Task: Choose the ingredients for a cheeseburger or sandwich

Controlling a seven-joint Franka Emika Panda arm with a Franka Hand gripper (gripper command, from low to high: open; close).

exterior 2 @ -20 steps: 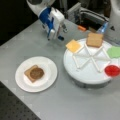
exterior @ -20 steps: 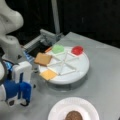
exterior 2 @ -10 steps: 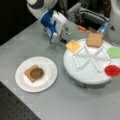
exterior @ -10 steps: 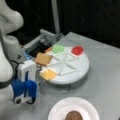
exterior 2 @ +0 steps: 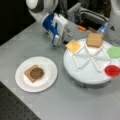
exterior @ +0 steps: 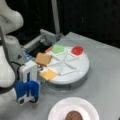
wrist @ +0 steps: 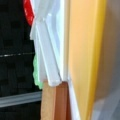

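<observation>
Hovering beside the divided tray (exterior 2: 82,75), the gripper (exterior 2: 55,41) sits just beside the cheese square (exterior 2: 73,45); its jaws are fully open. Toast and patty (exterior 2: 35,73) rest on the plate (exterior 2: 50,82).

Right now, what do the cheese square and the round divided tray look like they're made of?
The cheese square looks like thin, matte toy plastic or foam: flat, even yellow-orange, crisp corners. The round divided tray looks like white moulded plastic, with raised ribs and a faint sheen, though that's only a guess. The blue hand hovers beside the cheese, apparently empty.

Soft blur; perhaps overhead light
</observation>
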